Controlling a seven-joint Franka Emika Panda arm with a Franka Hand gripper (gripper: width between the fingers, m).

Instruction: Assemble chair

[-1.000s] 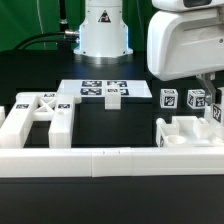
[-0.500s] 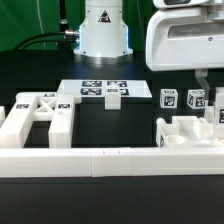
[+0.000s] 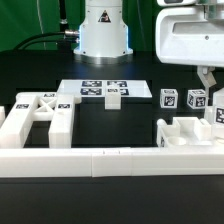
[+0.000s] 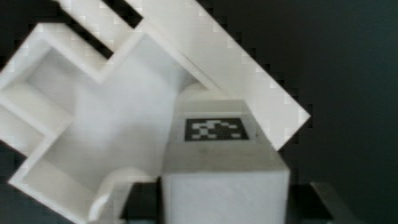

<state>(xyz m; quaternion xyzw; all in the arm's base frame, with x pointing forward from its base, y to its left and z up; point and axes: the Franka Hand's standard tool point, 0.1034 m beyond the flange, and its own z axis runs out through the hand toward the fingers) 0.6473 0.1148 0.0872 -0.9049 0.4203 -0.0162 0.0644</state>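
Observation:
The chair parts are white blocks with black-and-white tags. A large frame-like part [image 3: 35, 118] lies at the exterior view's left. Two tagged cube-ended pieces [image 3: 169, 98] [image 3: 197, 98] stand at the right, with an open box-like part [image 3: 185, 132] in front of them. A tagged bar [image 3: 220, 115] stands at the right edge. My gripper [image 3: 207, 78] holds that bar. In the wrist view the bar [image 4: 222, 160] lies between the jaws of my gripper [image 4: 224, 203]. The jaws are closed on the bar.
The marker board [image 3: 92, 88] lies at the back centre, with a small tagged piece [image 3: 113, 96] at its front edge. A long low white border rail [image 3: 110, 160] runs along the front. The robot base [image 3: 103, 30] stands behind. White panels [image 4: 107, 90] lie below the gripper.
The arm has turned the gripper in place. The tagged bar at the right edge has turned with the gripper.

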